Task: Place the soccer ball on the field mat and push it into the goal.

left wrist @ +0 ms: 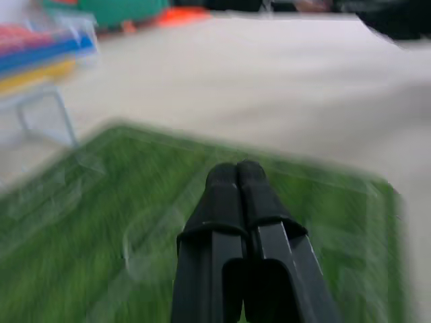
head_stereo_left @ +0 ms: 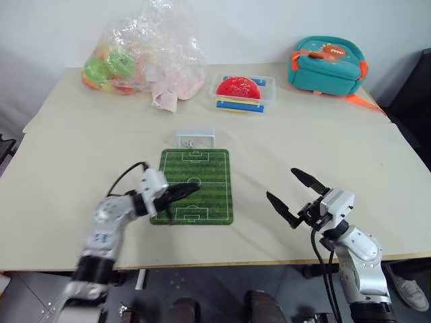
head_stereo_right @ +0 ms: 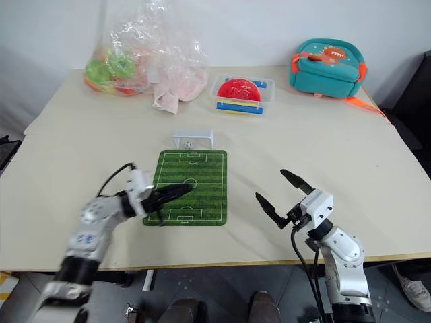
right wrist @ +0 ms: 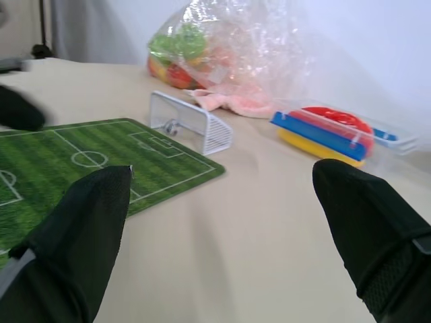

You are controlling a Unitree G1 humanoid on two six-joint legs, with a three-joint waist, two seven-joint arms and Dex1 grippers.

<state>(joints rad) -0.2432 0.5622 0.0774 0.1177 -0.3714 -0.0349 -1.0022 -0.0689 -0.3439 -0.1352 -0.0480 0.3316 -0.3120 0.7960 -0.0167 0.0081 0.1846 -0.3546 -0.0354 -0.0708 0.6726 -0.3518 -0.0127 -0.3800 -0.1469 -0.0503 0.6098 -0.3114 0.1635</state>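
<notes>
Item: soccer ball (head_stereo_left: 189, 143). Seen inside the goal (head_stereo_left: 195, 138), w/ goal set just beyond the far short edge of the field mat (head_stereo_left: 194, 185). Task judged essentially done; no further push appears req'd.

Field mat: taken as landmark. Long axis runs away from robot toward goal; ball lies on that line, past far edge.

Left end effector (head_stereo_left: 190, 188): fingers pressed shut, nothing held. Poised over mat's near half, nr centre circle, tips aimed across mat; ball lies fwd of it, beyond far penalty box. Nearer arm to ball.

Right end effector (head_stereo_left: 291, 190): fingers spread wide, empty. Off mat, to its right side, well apart from goal.

Hard to make out: ball is tiny, partly screened by goal frame; whether it touches the net cannot be told. Left wrist view blurred; mat lines smeared.
</notes>
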